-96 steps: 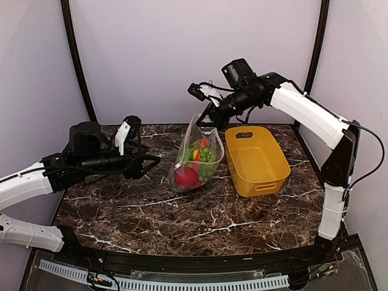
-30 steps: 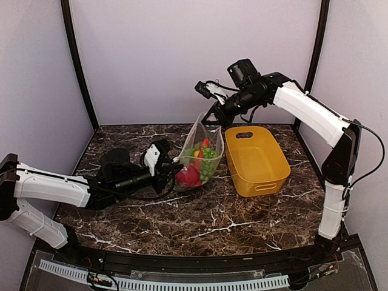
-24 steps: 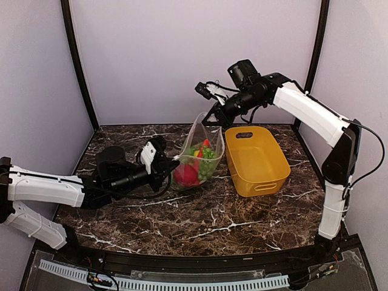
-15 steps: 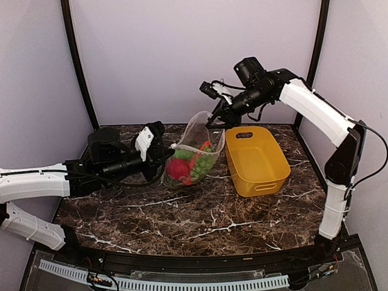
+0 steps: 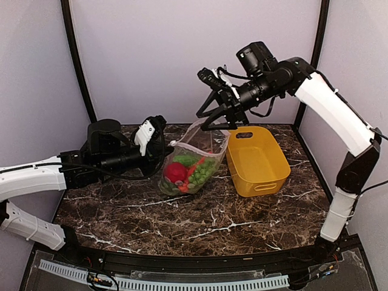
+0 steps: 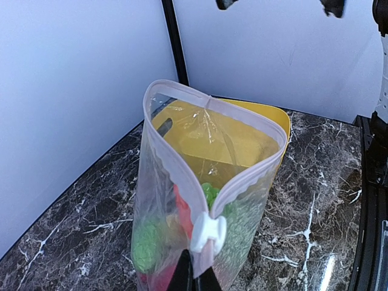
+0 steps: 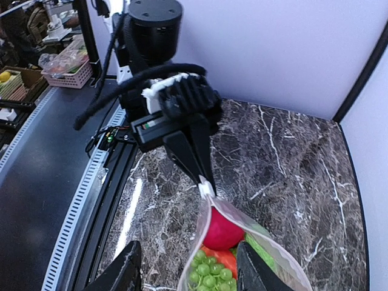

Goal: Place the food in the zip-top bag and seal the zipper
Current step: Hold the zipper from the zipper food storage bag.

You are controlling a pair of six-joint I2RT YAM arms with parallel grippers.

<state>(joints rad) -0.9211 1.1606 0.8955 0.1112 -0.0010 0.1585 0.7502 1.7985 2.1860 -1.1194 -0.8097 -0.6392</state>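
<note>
Clear zip-top bag [image 5: 209, 153] stands w/ mouth open, zipper [image 6: 179, 90] unsealed; red & green food [image 5: 182, 172] inside

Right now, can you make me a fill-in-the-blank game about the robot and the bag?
The left gripper is ____ on the zip-top bag. The right gripper hangs above it, jaws ____. The food lies ____ the bag. The basket beside it is coloured ____.
Missing words: shut, open, inside, yellow.

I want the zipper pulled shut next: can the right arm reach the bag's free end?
Probably yes: the right gripper hovers open just above the zip-top bag's free end, with nothing between them.
</note>
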